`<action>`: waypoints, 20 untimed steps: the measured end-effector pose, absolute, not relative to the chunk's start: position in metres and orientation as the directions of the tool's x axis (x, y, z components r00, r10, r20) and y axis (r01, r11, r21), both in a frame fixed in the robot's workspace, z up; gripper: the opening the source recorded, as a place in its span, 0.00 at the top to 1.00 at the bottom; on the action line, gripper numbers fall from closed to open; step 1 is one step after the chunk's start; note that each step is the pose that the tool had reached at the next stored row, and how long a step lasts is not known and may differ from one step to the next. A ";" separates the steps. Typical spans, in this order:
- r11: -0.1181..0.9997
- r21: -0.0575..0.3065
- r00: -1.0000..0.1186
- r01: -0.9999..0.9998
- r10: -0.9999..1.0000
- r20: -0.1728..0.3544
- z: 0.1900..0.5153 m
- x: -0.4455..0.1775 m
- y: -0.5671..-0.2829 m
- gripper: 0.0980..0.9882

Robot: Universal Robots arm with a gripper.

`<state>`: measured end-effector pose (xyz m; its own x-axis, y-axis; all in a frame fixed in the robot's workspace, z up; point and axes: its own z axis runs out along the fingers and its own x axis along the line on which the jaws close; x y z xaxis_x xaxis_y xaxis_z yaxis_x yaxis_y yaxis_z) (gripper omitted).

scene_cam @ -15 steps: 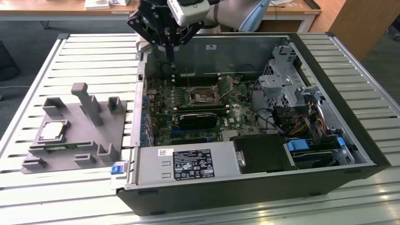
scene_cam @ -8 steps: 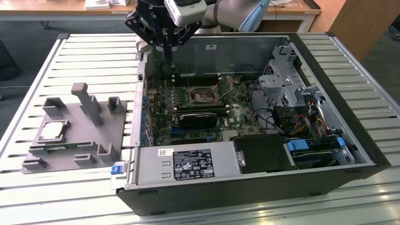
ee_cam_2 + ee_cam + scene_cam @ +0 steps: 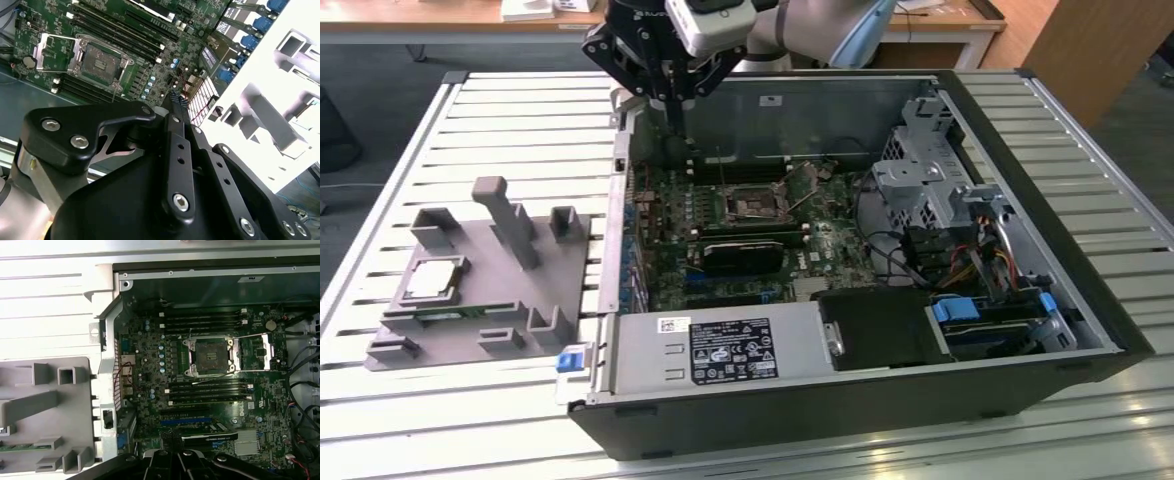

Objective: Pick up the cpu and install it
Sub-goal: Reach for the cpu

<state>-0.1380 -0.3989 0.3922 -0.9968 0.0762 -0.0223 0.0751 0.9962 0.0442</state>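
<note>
Exterior view: the gripper [image 3: 678, 122] points straight down above the open computer case [image 3: 854, 405], closed tight on nothing. The cpu [image 3: 434, 279] lies well away from it on the grey fixture [image 3: 520, 295].

Slatted white table [image 3: 467, 430] bears grey holder [image 3: 507, 300] and open computer case [image 3: 854, 415]

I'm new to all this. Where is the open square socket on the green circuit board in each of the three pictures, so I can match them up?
Exterior view: the socket sits mid-board inside the open computer case.
First wrist view: the socket lies between two banks of memory slots.
Second wrist view: the socket lies beside its flipped-open metal frame.
Shared landmark: the grey holder next to the case.
</note>
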 end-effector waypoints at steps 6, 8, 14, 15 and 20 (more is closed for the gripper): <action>0.996 0.044 -0.997 0.075 0.076 -0.022 0.392 -0.140 -0.399 0.99; 0.996 0.044 -0.997 0.075 0.076 -0.022 0.392 -0.141 -0.399 0.99; 0.996 0.044 -0.997 0.075 0.076 -0.022 0.392 -0.144 -0.399 0.99; 0.996 0.044 -0.997 0.075 0.076 -0.022 0.392 -0.145 -0.399 0.99; 0.996 0.044 -0.997 0.075 0.076 -0.022 0.391 -0.148 -0.399 0.99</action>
<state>-0.1476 -0.3989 0.3913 -0.9969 0.0762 -0.0217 0.0752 0.9962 0.0442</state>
